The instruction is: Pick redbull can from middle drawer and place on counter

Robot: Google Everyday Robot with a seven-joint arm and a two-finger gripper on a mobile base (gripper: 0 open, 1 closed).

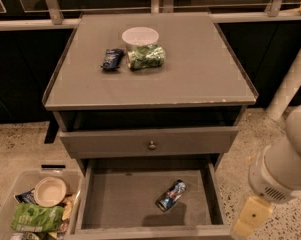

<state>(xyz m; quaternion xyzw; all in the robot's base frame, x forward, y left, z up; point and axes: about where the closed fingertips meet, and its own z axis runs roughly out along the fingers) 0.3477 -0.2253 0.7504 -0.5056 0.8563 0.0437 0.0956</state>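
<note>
The redbull can [171, 195], blue and silver, lies on its side on the grey floor of the open middle drawer [115, 204], right of centre. The counter [190, 79] is the flat grey cabinet top above it. My arm comes in from the right edge, and its gripper [251, 218], a pale yellowish piece below the white wrist, hangs at the lower right. It is outside the drawer's right wall, right of the can and apart from it.
On the counter stand a white bowl [140, 35], a green crinkly bag [146, 56] and a dark blue snack packet [112, 59]. The shut upper drawer front has a brass knob [151, 145]. A clear bin [5, 214] of packets sits on the floor at left.
</note>
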